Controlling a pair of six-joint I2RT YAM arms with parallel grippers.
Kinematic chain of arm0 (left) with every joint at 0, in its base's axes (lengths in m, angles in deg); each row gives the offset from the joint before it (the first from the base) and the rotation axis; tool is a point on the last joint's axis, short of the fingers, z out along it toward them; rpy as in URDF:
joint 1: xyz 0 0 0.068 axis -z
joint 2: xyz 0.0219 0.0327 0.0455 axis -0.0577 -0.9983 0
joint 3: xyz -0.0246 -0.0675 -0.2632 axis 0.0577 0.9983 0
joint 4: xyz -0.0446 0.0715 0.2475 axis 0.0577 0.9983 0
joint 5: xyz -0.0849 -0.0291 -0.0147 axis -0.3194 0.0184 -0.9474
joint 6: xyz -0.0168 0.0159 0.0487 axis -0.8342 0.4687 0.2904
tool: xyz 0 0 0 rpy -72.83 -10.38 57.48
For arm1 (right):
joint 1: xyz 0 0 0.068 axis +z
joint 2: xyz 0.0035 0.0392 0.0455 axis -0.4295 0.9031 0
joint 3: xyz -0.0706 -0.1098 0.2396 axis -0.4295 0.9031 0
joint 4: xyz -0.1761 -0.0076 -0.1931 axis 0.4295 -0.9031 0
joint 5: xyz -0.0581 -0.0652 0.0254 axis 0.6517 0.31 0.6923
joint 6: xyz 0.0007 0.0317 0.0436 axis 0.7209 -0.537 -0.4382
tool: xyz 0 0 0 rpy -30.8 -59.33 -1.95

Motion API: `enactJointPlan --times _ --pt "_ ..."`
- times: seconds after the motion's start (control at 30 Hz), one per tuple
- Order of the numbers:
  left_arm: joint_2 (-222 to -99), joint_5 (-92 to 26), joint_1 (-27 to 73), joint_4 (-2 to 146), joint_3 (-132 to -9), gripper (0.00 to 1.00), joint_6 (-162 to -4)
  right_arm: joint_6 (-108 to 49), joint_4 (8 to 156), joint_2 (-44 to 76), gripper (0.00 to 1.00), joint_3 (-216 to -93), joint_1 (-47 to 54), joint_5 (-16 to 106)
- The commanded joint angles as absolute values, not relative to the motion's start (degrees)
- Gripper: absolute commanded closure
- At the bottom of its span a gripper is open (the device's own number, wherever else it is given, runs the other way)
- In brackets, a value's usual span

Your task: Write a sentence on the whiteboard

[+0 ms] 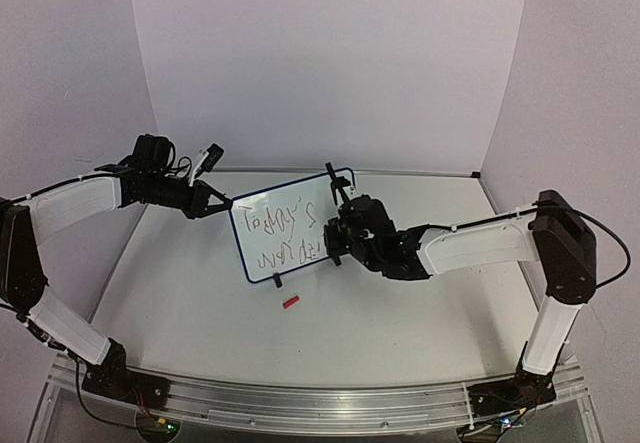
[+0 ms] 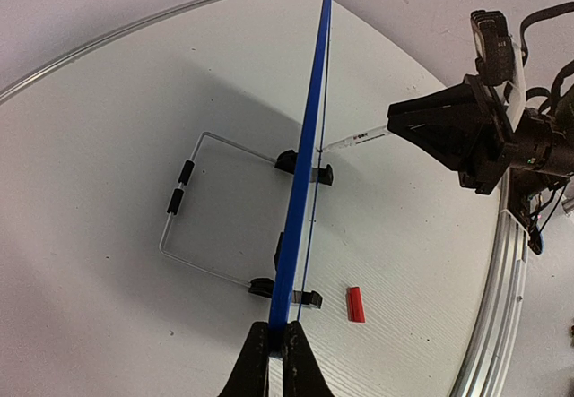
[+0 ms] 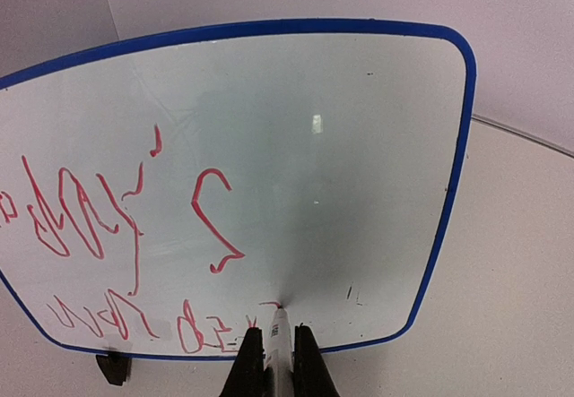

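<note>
A: What is the whiteboard (image 1: 290, 225) made like?

B: A thin, flat panel with rounded corners: a glossy white face inside a slim blue frame. It stands on its long edge near the middle of the table (image 1: 400, 333), between the two arms. Two small black feet (image 2: 314, 175) clip its lower edge, and a bent wire stand (image 2: 193, 227) with two black sleeves lies on the table behind it.

A: And the sentence (image 3: 134, 227)?

B: Thin red strokes, loopy and uneven, in two rows. From the right wrist they fill the left part of the face, and the rest is bare and shiny.

A: How do the pincers stand?

B: The left gripper (image 2: 278, 339) is clamped on the board's frame at one short end, its dark fingers pressed tight on either side of the blue edge. The right gripper (image 3: 276, 339) is closed on a marker (image 3: 278, 325) with a slim white barrel, and its tip touches the face at the end of the lower row.

A: Anything else around, or in the way?

B: A small red cap (image 1: 291, 302) lies on the table just in front of the board, apart from it. From above, the right gripper covers the board's right end – the last marks there are hidden. The table is smooth and white with a faint grain, and plain pale walls close it in
</note>
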State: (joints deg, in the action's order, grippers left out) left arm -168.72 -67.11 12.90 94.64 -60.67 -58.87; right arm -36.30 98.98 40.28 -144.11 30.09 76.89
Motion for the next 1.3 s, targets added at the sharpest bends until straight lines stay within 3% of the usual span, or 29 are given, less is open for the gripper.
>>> enactJointPlan --times 0.0,0.3,1.27 --pt "-166.61 -67.14 13.26 95.41 -62.06 1.0 -58.24 -37.33 99.34 39.17 1.0 -143.5 29.79 76.82" --pt "-166.9 -67.21 13.28 95.41 -62.19 1.0 -58.19 -38.89 98.11 31.56 1.0 -138.82 27.48 76.27" --pt "-167.34 -67.19 13.27 95.39 -62.33 1.0 -58.14 -35.44 102.41 38.02 1.0 -146.03 24.73 69.11"
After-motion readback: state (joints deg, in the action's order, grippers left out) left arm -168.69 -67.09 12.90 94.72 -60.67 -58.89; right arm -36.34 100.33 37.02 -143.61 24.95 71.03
